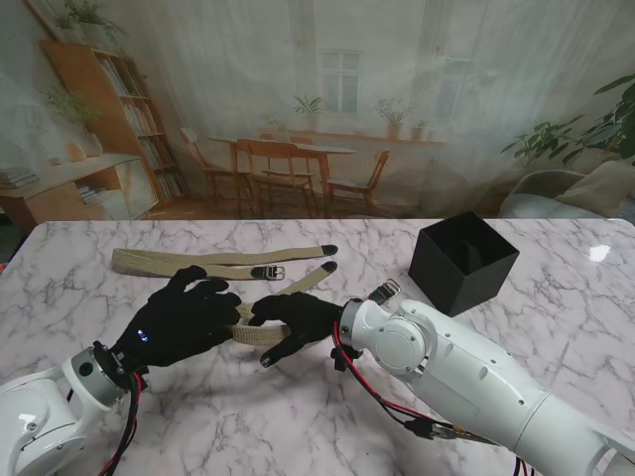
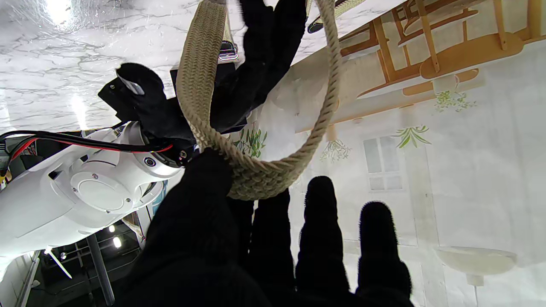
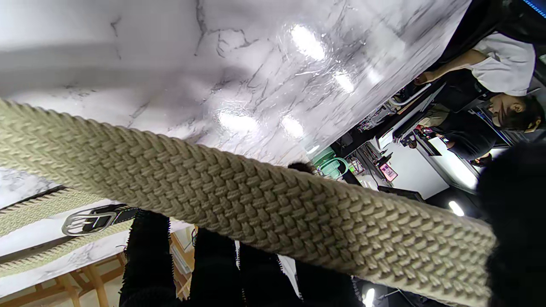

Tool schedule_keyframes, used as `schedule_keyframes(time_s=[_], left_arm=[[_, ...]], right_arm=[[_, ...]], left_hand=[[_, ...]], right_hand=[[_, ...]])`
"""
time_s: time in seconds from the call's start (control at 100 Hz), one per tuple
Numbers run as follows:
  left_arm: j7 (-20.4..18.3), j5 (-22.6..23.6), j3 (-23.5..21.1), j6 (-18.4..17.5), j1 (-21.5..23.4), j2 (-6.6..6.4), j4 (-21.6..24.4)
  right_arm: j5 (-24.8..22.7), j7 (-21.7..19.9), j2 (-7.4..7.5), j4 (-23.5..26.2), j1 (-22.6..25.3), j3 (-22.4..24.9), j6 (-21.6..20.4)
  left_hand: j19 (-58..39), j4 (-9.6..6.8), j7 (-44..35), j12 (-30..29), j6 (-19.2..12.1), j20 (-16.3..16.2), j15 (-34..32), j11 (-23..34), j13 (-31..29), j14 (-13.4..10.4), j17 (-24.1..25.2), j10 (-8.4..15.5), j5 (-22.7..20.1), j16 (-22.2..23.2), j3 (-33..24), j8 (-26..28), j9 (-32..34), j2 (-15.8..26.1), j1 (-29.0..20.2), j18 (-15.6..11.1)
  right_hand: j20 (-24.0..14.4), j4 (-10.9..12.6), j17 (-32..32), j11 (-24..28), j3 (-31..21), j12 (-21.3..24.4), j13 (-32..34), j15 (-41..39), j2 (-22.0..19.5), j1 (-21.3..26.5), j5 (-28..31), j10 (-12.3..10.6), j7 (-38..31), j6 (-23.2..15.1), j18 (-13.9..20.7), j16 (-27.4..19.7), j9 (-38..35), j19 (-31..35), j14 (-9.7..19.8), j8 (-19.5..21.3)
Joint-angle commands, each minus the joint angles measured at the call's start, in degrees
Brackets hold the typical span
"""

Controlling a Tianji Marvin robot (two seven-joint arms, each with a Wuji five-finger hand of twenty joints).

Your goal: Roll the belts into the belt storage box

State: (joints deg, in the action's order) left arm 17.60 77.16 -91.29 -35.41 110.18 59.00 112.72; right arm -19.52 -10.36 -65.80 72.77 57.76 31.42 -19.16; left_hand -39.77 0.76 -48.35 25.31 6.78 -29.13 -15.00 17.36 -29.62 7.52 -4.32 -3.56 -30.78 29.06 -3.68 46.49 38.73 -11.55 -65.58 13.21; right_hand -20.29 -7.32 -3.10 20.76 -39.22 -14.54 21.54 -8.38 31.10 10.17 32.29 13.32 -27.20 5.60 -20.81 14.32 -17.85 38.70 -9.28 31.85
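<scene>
On the marble table [image 1: 556, 327], taking the black storage box [image 1: 463, 261] as landmark: well to the left of the box, the left hand [image 1: 184, 319] is held above the table, turned sideways, with its thumb and fingers clamped on a loop of the woven beige belt [image 1: 260, 333]. The left wrist view shows that belt [image 2: 204, 94] curving in a U around the fingers [image 2: 273, 238]. Just beside it, nearer the box, the right hand [image 1: 294, 319] is closing on the same belt, the two hands almost touching. From the hands the belt's free end runs diagonally away toward the box, long axis slanting up and right, dark tip [image 1: 328, 267] pointing at the box. The right wrist view shows the braided strap [image 3: 256, 209] stretched across the fingers [image 3: 147, 256]. A second belt [image 1: 189, 263] lies flat left of the box, farther from me than the hands, long axis left to right, buckle [image 1: 270, 272] near its middle, dark tip toward the box.
</scene>
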Motion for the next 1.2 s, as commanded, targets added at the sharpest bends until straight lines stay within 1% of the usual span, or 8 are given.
schedule_keyframes(time_s=[0.0,0.13,0.17,0.24,0.3,0.51,0.72,1.19], left_arm=[[-0.4,0.1,-0.2,-0.1,0.3,0.04,0.5],[-0.2,0.5,-0.8,0.2,0.6,0.02,0.5],[-0.1,0.5,-0.9,0.3,0.6,0.02,0.5],[-0.1,1.1,-1.1,0.5,0.7,-0.08,0.5],[-0.3,1.1,-1.2,0.6,0.8,-0.09,0.4],[-0.9,1.2,-1.3,1.3,0.9,-0.14,0.0],[-3.7,0.5,0.1,1.5,-0.5,-0.31,-1.8],[-12.6,-0.3,4.6,4.7,-4.2,-1.08,-7.2]], right_arm=[[-0.4,0.1,-0.45,-0.3,0.1,-0.1,0.3],[-1.3,0.9,-0.22,0.6,1.5,0.8,0.8],[-1.4,0.6,0.09,1.1,1.9,1.3,0.9],[-1.4,0.1,0.55,2.1,3.1,2.4,1.1],[-1.6,0.2,0.85,3.1,4.5,3.8,1.5],[-4.0,-2.2,3.08,7.9,9.3,9.0,1.7],[-9.5,-5.1,5.4,13.4,15.4,15.1,1.3],[-20.6,-7.5,7.48,22.4,30.1,28.7,2.4]], left_hand=[[1.2,0.29,-1.8,-0.4,-0.8,1.0,-0.4,0.3,-1.3,0.4,1.3,-0.1,0.4,0.7,-0.6,2.2,1.6,2.6,-3.4,2.0],[1.2,0.25,-1.8,-0.4,-0.7,1.0,-0.3,0.2,-1.3,0.5,1.3,-0.1,0.4,0.7,-0.7,2.2,1.5,2.6,-3.6,2.1],[1.3,0.27,-1.8,-0.4,-0.7,1.0,-0.3,0.2,-1.3,0.5,1.3,-0.1,0.3,0.7,-0.6,2.3,1.5,2.6,-3.5,2.0],[1.3,0.28,-1.8,-0.4,-0.8,1.0,-0.4,0.3,-1.4,0.4,1.3,0.0,0.4,0.7,-0.6,2.3,1.6,2.6,-3.4,2.1],[1.3,0.24,-1.8,-0.4,-0.7,1.0,-0.3,0.2,-1.3,0.3,1.3,0.0,0.3,0.7,-0.6,2.3,1.6,2.6,-3.5,2.0],[1.3,0.26,-1.7,-0.4,-0.8,1.0,-0.3,0.2,-1.3,0.4,1.4,-0.1,0.4,0.7,-0.6,2.3,1.6,2.6,-3.4,2.0],[1.4,0.26,-1.7,-0.4,-0.9,1.0,-0.3,0.2,-1.4,0.3,1.4,0.0,0.4,0.7,-0.6,2.3,1.6,2.6,-3.4,2.0],[1.9,0.2,-1.7,-0.4,-0.9,1.2,-0.2,0.2,-1.4,0.4,1.5,0.0,0.3,0.7,-0.6,2.2,1.7,2.6,-3.3,2.1]], right_hand=[[1.2,0.1,-0.3,1.2,3.2,0.2,1.2,2.2,0.2,3.5,3.9,-1.3,-4.7,-6.0,0.3,-1.3,-2.8,0.4,-0.2,4.5],[3.5,2.4,-1.7,1.1,14.0,0.2,6.2,1.8,-4.6,17.4,15.9,-9.9,-13.1,-12.8,0.5,-2.9,-20.3,1.8,2.2,4.4],[5.1,2.2,-2.1,0.1,20.3,0.7,8.0,1.5,-6.6,24.3,17.7,-11.2,-17.8,-14.8,0.8,-3.3,-25.5,2.7,3.0,-2.3],[6.8,-6.4,-2.9,-0.5,-5.6,0.7,11.8,0.4,-1.7,19.3,17.3,-13.4,-28.0,-18.0,1.1,-3.3,-35.5,3.8,4.9,-11.6],[7.2,-8.0,-3.5,1.2,-12.2,-0.3,15.9,-1.2,-0.9,20.1,19.0,-14.6,-29.8,-18.7,1.3,-2.7,-43.9,4.2,7.3,-13.7],[4.6,-7.9,-12.2,5.7,-12.2,-4.7,30.2,-8.0,-2.2,22.7,19.4,-12.0,-29.0,-14.0,4.1,0.8,-60.1,12.4,13.4,-18.2],[0.7,-7.1,-21.3,15.5,-10.2,-10.3,44.6,-16.8,-4.0,24.6,18.9,-11.8,-28.3,-9.1,5.6,6.8,-66.0,24.5,11.5,-19.0],[0.5,-7.0,-23.4,20.9,-10.3,-10.9,49.1,-20.4,-4.2,25.4,19.6,-10.7,-28.7,-6.6,6.5,9.9,-65.8,28.1,9.3,-19.0]])
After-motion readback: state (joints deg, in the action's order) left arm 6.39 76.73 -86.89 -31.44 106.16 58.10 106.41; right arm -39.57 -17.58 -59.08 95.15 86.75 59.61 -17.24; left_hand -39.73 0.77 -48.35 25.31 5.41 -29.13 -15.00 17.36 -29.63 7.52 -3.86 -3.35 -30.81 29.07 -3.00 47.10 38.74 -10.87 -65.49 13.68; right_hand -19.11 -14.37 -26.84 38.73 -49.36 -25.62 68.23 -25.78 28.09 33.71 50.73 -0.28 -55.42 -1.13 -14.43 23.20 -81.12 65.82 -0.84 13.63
